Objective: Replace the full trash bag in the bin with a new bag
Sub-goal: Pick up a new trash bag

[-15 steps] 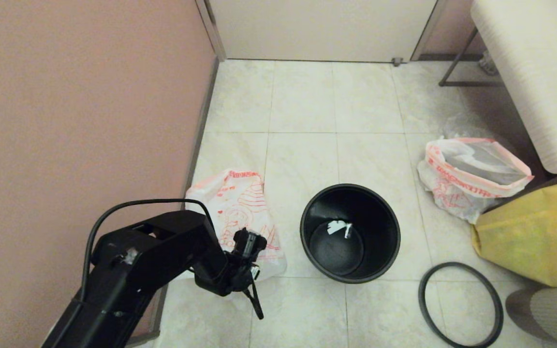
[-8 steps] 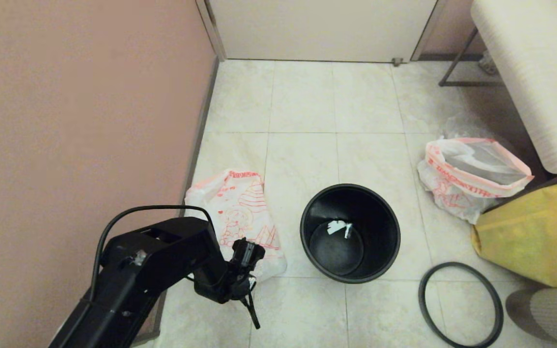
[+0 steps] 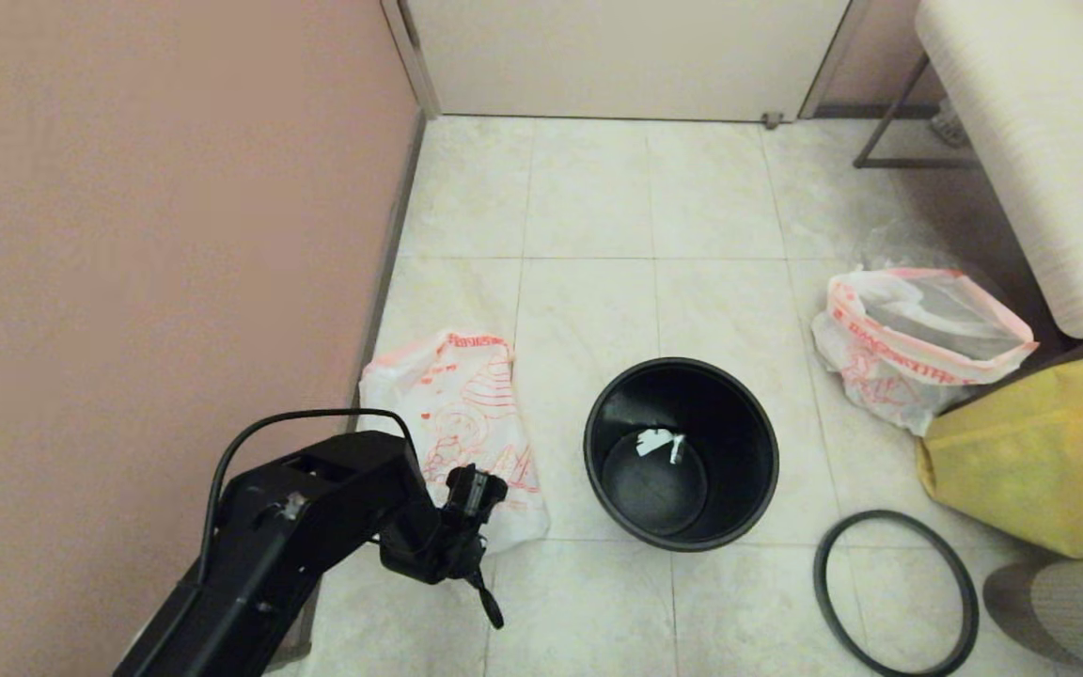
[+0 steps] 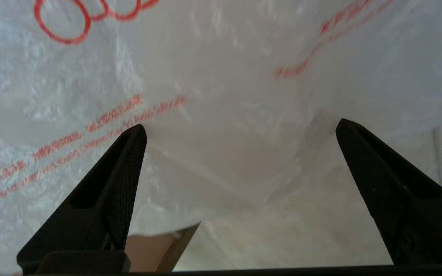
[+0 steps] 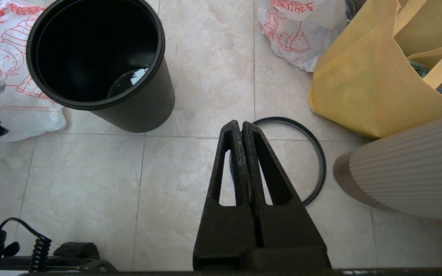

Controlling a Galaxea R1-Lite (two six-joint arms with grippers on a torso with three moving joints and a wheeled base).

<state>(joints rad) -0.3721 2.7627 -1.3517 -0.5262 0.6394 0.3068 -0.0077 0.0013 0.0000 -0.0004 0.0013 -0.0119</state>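
The new bag (image 3: 457, 404) lies limp on the floor tiles by the pink wall, white with a red-orange cartoon figure. My left gripper (image 3: 478, 572) hangs over its near end, jaws wide open; in the left wrist view the plastic (image 4: 236, 76) fills the space between the fingers (image 4: 129, 161), close up. The black bin (image 3: 681, 451) stands unlined right of it, a white scrap at its bottom. The full trash bag (image 3: 918, 334) sits farther right, mouth open. My right gripper (image 5: 241, 123) is shut, empty, above the black hoop (image 5: 315, 153).
The hoop (image 3: 897, 592) lies on the floor right of the bin. A yellow bag (image 3: 1040, 451) stands beside the full bag, with a ribbed beige object (image 3: 1068, 611) near it. A white bench (image 3: 1040, 141) is at the back right. The wall (image 3: 156, 235) borders the left.
My left arm has shifted slightly right and lowered over the near end of the new bag, jaws still open. The bag's near edge has shifted a little. The right gripper stays shut.
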